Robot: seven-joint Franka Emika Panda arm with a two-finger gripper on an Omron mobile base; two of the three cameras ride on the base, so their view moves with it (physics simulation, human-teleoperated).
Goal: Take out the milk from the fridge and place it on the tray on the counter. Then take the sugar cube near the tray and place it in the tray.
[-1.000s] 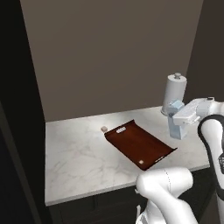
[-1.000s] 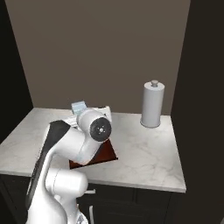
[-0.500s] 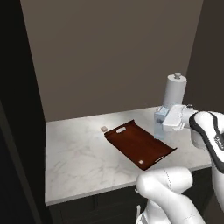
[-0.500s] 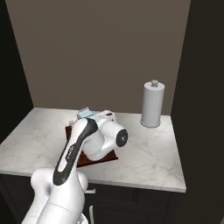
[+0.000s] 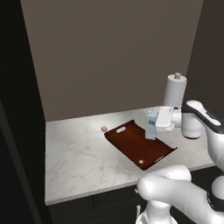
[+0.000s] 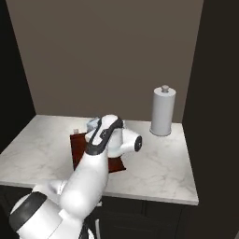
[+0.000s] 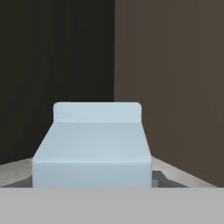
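Note:
The milk [image 5: 150,130], a pale blue-grey carton, hangs in my gripper [image 5: 152,126], which is shut on it just above the right part of the dark red-brown tray [image 5: 131,143]. In the hand view the milk [image 7: 92,148] sits close up with its gabled top toward the camera, hiding the fingertips. The tray lies at an angle on the white marble counter [image 5: 78,157]. A tiny beige sugar cube [image 5: 103,128] rests on the counter just off the tray's far left corner. From the right base view, the milk [image 6: 92,123] peeks out behind my arm over the tray [image 6: 77,151]. The fridge is out of view.
A tall grey-white cylinder with a knob [image 5: 174,89] stands at the back right of the counter, well to the right of my hand. A dark wall closes the left side, and a brown wall runs along the back. Bare counter lies left and in front of the tray.
My arm has swung left, carrying the milk to over the tray. The tray and sugar cube have not moved.

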